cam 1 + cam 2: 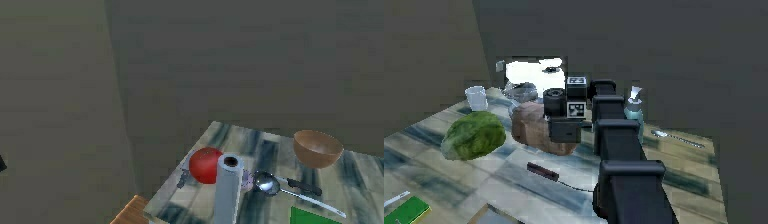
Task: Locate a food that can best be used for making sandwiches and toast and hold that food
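Room: dark grey walls (684, 50) stand around a stripy worktop (484, 175).
Food: a brown lump (529, 128), shaped like a loaf, sits on the worktop beside a green leafy ball (474, 135).
Claw: the claw (552, 108) is at the brown lump. I cannot tell if it is spread or pressed together, or if it holds anything.
Done: I think the food is found.
Left: lifting it up off the worktop.

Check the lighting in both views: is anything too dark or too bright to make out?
Forward view: dim grey walls, but the table is lit well enough; the red round thing and brown bowl read clearly. Arm side view: dark back wall behind, the dark arm shows little detail, and a bright white thing at the table's far edge is washed out.
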### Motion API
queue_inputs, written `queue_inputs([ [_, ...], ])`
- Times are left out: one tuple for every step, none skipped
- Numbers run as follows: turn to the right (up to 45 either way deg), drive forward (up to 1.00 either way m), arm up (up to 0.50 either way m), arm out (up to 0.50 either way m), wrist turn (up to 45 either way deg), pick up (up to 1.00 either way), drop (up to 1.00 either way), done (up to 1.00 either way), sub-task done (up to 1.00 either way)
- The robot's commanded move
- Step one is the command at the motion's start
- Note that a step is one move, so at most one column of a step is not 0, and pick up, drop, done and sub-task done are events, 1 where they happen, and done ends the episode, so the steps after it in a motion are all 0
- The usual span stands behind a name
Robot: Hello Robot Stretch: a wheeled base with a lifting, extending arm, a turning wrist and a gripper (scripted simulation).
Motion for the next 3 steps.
queue_inputs([
  [0.0,0.00,-0.08,0.00,0.0,0.00,0.00,0.00,0.00],
  [0.0,0.00,0.00,0.00,0.0,1.00,0.00,0.00,0.00],
  [0.0,0.00,0.08,0.00,0.0,0.00,0.00,0.00,0.00],
])
